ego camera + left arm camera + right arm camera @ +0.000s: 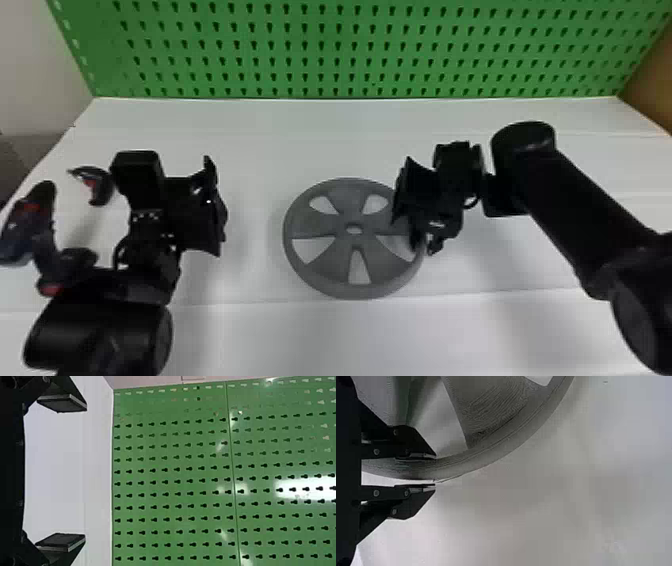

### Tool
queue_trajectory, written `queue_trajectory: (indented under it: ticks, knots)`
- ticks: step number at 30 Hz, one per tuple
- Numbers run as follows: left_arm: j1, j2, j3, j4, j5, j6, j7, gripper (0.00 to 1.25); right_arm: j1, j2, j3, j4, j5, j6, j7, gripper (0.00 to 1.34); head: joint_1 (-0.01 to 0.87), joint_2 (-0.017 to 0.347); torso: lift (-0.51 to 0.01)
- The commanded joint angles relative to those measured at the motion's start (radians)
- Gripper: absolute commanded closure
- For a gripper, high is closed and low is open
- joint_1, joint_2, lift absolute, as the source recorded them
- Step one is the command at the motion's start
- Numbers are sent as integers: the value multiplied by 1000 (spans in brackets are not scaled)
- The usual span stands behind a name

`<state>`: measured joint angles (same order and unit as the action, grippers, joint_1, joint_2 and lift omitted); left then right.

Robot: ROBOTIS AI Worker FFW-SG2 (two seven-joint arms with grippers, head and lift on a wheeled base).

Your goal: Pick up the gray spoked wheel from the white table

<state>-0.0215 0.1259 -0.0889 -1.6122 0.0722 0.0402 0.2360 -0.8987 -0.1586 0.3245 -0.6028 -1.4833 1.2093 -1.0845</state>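
Note:
The gray spoked wheel [324, 260] lies with its face up on the white table [320, 330]. At its right edge is my right gripper [419, 235], and its arm comes in from the right. In the right wrist view the two fingers of my right gripper [435, 470] are close together, one on each side of the wheel's rim [494, 457], closing on it; a thin sliver of light shows beside the outer finger. My left gripper [217, 210] is left of the wheel, apart from it. The left wrist view has my left gripper [63, 473] open wide, nothing between its fingers.
A green perforated panel [350, 50] stands along the table's back edge. Dark curved parts with red marks [30, 225] are at the far left, beside the left arm. A brown surface [650, 80] is at the back right.

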Motion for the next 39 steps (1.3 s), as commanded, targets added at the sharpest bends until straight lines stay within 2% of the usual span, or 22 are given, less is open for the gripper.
queue_trajectory:
  ticks: [1, 4, 6, 29, 36, 39]
  knots:
    - [0, 0, -2, 0, -2, 0, 0, 128, 0, -1, -10, 0, 5, 3, 0, 1024, 765, 2, -96]
    - [0, 0, -2, 0, -2, 0, 0, 128, 1, -1, -18, 0, 3, 6, 2, 1139, 765, 2, -96]
    - [0, 0, -2, 0, -2, 1, 0, 128, 1, -1, -19, 3, 3, 6, 2, 1168, 765, 2, -96]
    - [-3, 0, -2, 0, 0, 0, 3, 128, -6, -1, -16, 6, -11, 13, 0, 1164, 765, 2, -96]
    - [-3, 0, -2, 0, -2, 0, 3, 128, -19, -1, -107, -14, 48, 55, 0, 1164, 765, 2, -96]
    - [-5, 0, -2, 0, -2, 1, 3, 128, -25, -6, -119, -41, 55, 72, -2, 1164, 765, 2, -96]
